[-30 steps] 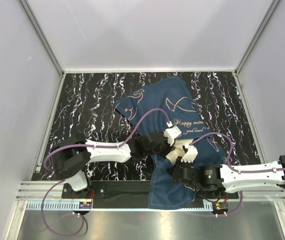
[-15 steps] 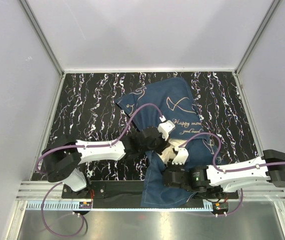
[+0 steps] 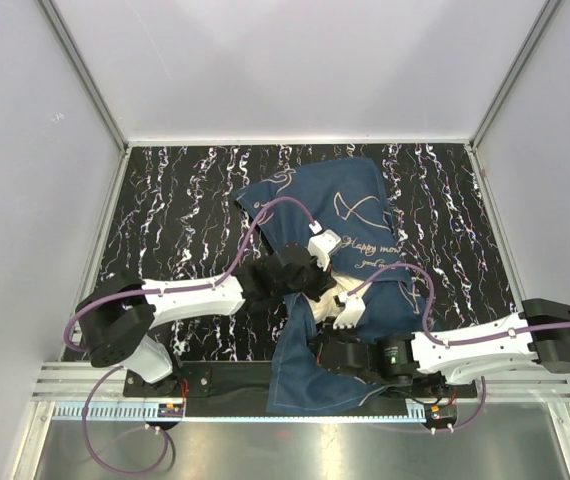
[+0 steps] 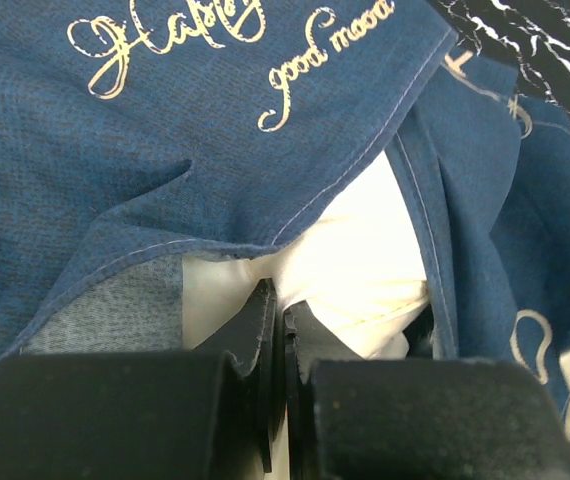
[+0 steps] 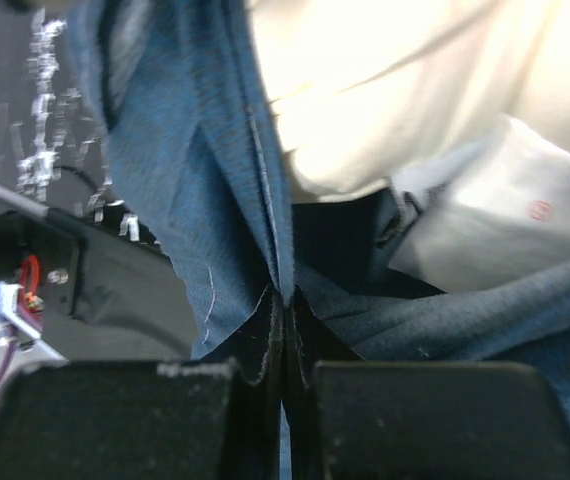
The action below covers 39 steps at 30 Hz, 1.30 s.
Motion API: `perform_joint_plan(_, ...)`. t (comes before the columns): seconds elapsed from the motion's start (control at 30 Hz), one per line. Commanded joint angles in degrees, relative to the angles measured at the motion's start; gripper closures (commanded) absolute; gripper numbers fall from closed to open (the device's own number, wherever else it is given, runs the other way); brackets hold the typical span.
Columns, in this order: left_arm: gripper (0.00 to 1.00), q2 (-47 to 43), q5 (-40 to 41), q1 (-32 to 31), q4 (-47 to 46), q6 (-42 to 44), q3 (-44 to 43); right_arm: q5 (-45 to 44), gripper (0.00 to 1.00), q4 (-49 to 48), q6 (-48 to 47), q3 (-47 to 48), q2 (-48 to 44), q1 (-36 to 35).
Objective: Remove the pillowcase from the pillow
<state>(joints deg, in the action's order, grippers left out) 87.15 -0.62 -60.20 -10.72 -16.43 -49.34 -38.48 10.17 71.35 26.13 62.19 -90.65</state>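
Observation:
The navy pillowcase (image 3: 350,215) with gold fish drawings and lettering lies across the middle of the table, its open end hanging over the near edge. The cream pillow (image 3: 337,292) shows a little at the opening between the two arms. My left gripper (image 3: 317,287) is shut on the pillow's cream fabric (image 4: 360,265) at the case's mouth (image 4: 281,306). My right gripper (image 3: 317,352) is shut on a fold of the pillowcase (image 5: 190,170), with the pillow (image 5: 385,90) just beyond it (image 5: 285,296).
The black marbled table top (image 3: 185,215) is walled by grey panels on three sides. A metal rail (image 3: 95,378) runs along the near edge. Purple cables loop over both arms. The left gripper's white housing (image 5: 505,210) sits close to my right fingers.
Both arms have shifted slightly left. The right gripper has drawn the case's open end left along the near edge. More navy cloth now hangs over the front edge.

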Motion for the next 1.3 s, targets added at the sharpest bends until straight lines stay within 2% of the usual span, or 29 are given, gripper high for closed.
perform_joint_plan(0.0,1.0,-2.52,3.36,2.72,-21.71,-2.29,-4.71,9.21,1.0,-15.25,-2.97,-2.04,0.74,-3.3)
perform_joint_plan(0.07,1.0,-2.52,2.56,2.81,-22.15,-2.47,-4.97,9.82,1.0,-18.86,-4.99,-3.01,1.0,-3.3)
perform_joint_plan(0.33,1.0,-1.9,1.06,2.72,-22.67,-3.0,-5.5,11.41,1.0,-18.96,-13.25,2.44,4.51,-4.36)
perform_joint_plan(0.47,1.0,-2.78,0.97,2.72,-21.63,-2.91,-7.87,11.41,1.0,-28.86,-9.05,-4.14,5.66,-4.36)
perform_joint_plan(0.53,1.0,-3.39,-0.42,2.72,-19.18,-2.56,-9.01,10.8,1.0,-30.73,-5.37,-7.74,5.14,-4.53)
perform_joint_plan(0.63,1.0,-4.88,-0.78,2.72,-15.13,-1.33,-10.6,6.85,1.0,-21.47,-0.96,-5.06,3.73,-5.06)
perform_joint_plan(0.7,1.0,-6.82,-0.7,2.73,-11.28,-0.54,-10.77,3.25,1.0,-6.54,0.97,-1.45,3.37,-5.24)
perform_joint_plan(0.83,1.0,-12.26,-0.08,2.99,-4.23,1.13,-9.38,-3.25,1.0,10.61,5.27,3.93,1.36,-5.15)
perform_joint_plan(1.07,1.0,-27.11,0.54,4.13,7.88,2.27,-3.31,-9.59,1.0,25.4,14.59,1.03,-13.04,-5.24)
perform_joint_plan(1.27,1.0,-38.89,5.36,4.57,15.19,2.28,2.4,-13.99,1.0,43.68,19.95,6.03,-15.18,-5.06)
